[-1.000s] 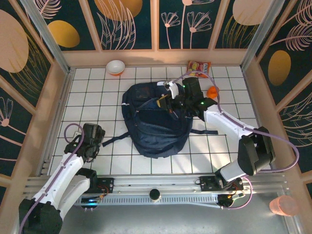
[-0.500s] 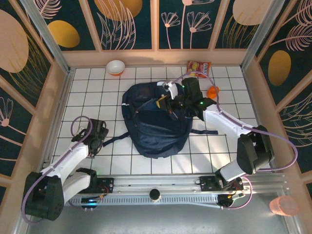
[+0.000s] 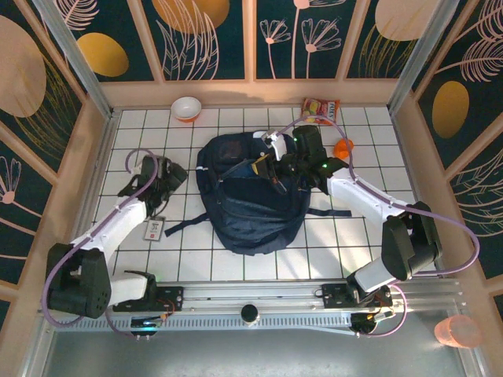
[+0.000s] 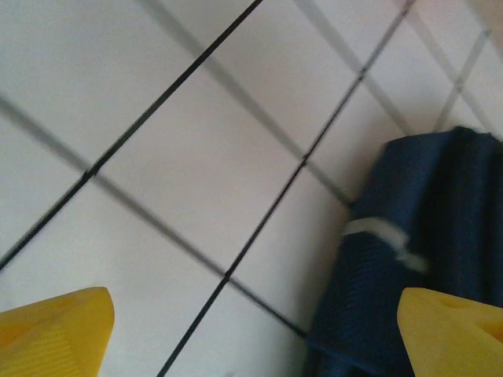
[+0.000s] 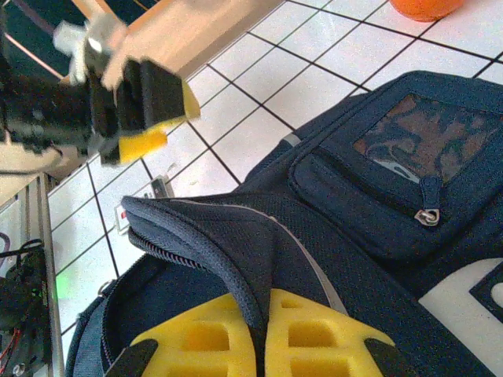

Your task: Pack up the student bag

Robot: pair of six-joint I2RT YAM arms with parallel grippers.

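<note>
Navy fabric, white stripes, dark straps: the student bag [image 3: 251, 208] lies flat at the middle of the white tiled surface [image 3: 134, 141], with its top toward the far edge.

The right hand [image 3: 271, 166] is over the far half of the bag. In the right wrist view its yellow fingers [image 5: 314, 334] are clamped on the raised zippered lip of the main opening, and a thin fold of fabric stands between them. The mouth is held partly up, not wide.

The left hand [image 3: 169, 174] is just beside the bag's left flank, above bare tiles. Its jaws are spread wide with nothing between them.

Loose items on the surface:
- a bowl [image 3: 186, 107] at the far edge, left of the middle
- a snack packet [image 3: 321, 110] at the far edge, toward the far right corner
- an orange object [image 3: 343, 148] near the bag's right side
- a small card [image 3: 154, 228] on the tiles near the left arm

None of these is in the bag, so I judge the packing to be at an early stage.

Risks:
- **Grip:** The right hand holds a narrow fold. A pull or twist could let it slip, and the mouth would fall shut before anything goes in.
- **Bag position:** The bag is soft and unanchored. A firm lift on the lip may drag the whole bag across the tiles rather than open it.
- **Left strap:** The open left hand is close to the strap trailing from the bag's left side and could snag it when it moves.
- **Right arm cable:** The cable loops close to the orange object and the snack packet, and a swing of the arm could knock either one away.
</note>
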